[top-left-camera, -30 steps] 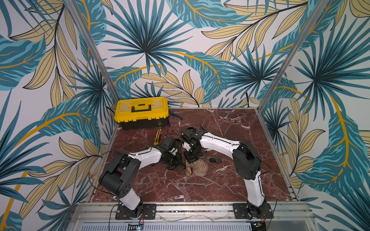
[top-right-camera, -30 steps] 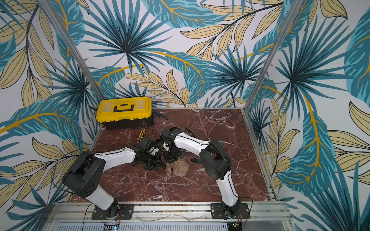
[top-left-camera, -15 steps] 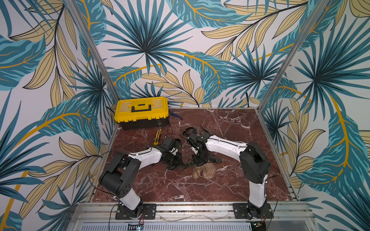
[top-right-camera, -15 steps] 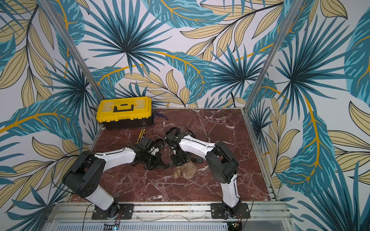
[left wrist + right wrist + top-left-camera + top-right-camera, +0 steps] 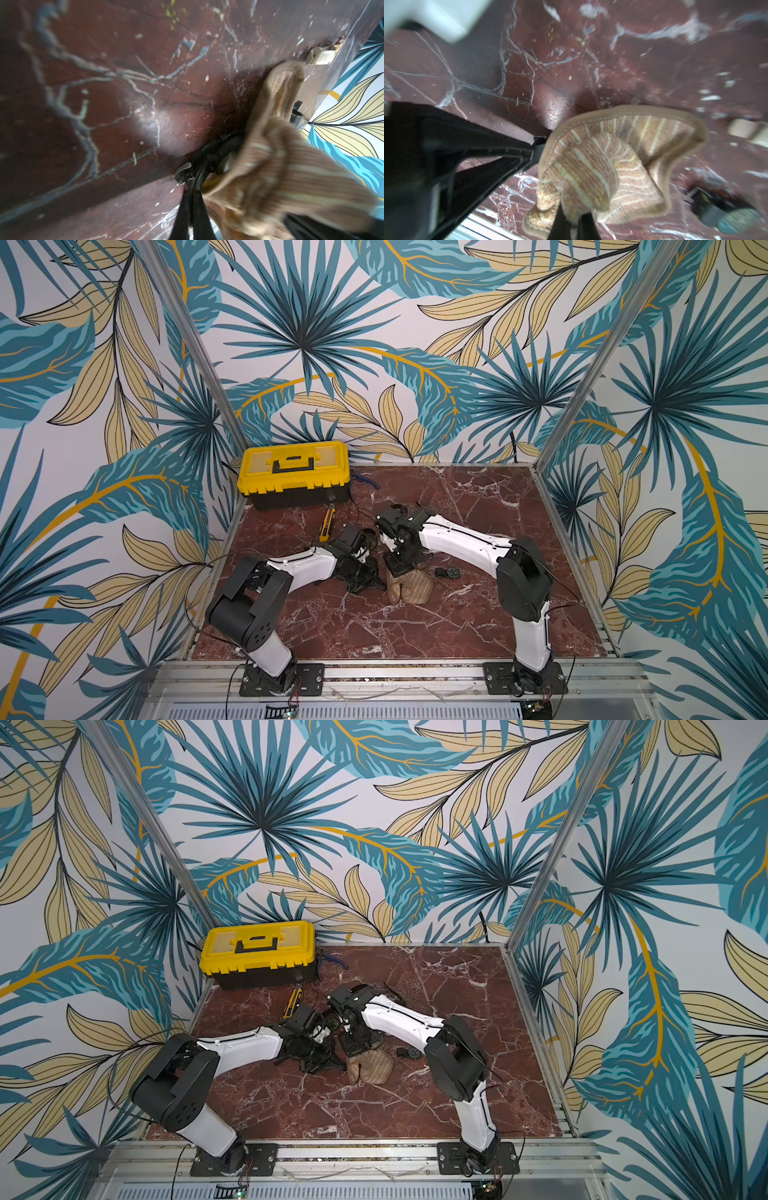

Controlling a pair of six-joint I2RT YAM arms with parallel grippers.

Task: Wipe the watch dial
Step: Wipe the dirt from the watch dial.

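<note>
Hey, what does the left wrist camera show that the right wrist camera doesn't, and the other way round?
Only the left wrist view: a black strap with a silver buckle, pinched in the left gripper, plus leafy wallpaper. Seen better in the right wrist view: the right gripper shut on the striped cloth, and a small watch, blurred, lying on the table. Both: that cloth and the red marble table.

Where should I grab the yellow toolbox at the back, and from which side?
Probably the black handle in the middle of the toolbox lid, from straight above. The box stands upright and shut by the back left corner, so its top is freest. The handle lies folded flat, so it may need lifting first.
</note>
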